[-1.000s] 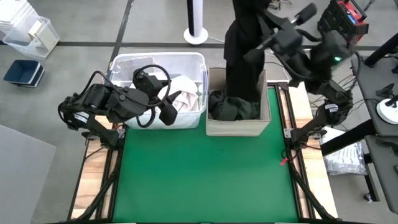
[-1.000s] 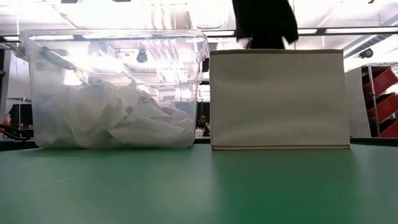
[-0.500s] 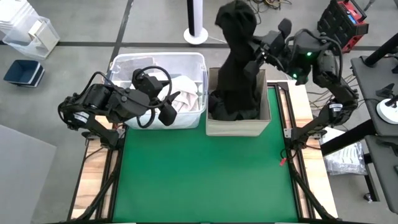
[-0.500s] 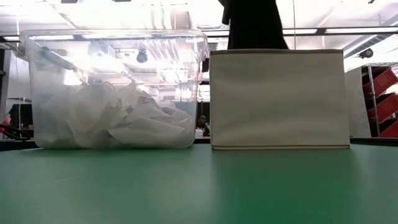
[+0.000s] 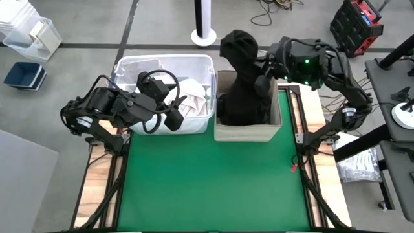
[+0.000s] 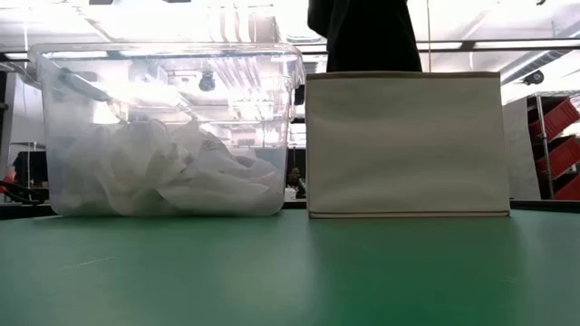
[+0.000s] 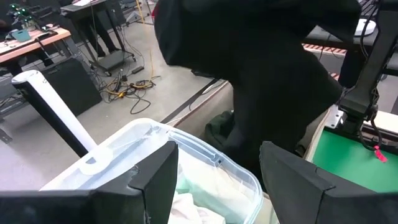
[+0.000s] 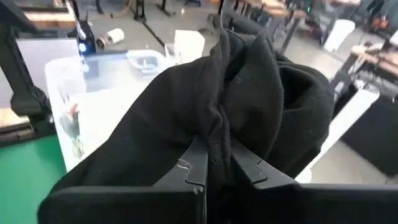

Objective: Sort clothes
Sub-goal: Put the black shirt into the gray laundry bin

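My right claw (image 8: 219,163) pinched a bunched fold of the limp black fabric garment (image 5: 244,77), hanging soft above the beige fabric box (image 5: 247,131); my left claw (image 7: 217,177) gaped empty over the clear plastic bin (image 5: 132,66).

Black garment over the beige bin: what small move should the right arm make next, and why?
Probably open the right end effector and let go. Its fingers are pinched on the black garment, whose lower part already sits in the beige bin with other dark clothes. The left end effector is open over the clear bin of white clothes.
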You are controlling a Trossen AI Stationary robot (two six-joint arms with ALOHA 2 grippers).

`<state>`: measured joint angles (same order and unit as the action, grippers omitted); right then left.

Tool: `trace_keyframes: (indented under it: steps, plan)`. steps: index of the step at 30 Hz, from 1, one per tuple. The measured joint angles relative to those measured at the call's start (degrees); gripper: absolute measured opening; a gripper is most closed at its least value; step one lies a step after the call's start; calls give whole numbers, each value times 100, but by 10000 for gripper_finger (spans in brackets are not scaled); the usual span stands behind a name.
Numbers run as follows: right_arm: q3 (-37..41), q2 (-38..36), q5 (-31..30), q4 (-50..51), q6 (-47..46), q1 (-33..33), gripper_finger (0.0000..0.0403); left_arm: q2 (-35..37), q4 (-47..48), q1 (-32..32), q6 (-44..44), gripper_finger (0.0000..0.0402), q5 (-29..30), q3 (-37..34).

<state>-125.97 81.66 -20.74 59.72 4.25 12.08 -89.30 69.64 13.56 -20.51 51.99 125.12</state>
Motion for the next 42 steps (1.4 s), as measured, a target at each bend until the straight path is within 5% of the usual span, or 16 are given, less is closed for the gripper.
trace_keyframes:
  steps: [6, 21, 31, 36, 42]
  plan:
    - [3, 16, 193, 566, -517, 306, 18, 0, 40, 0, 0, 204, -2, 0]
    - [130, 336, 2084, 1170, -1597, 1286, 18, 0, 125, 0, 0, 204, -2, 0]
    - [142, 928, 3455, 1933, -1365, 1631, 18, 0, 204, 0, -15, 204, -4, 0]
    - [160, 1219, 3207, 3041, -994, 1844, 18, 0, 244, 0, -15, 204, -4, 0]
    - [394, 1421, 2087, 2885, -952, 1937, 18, 0, 253, 0, -15, 204, -4, 0]
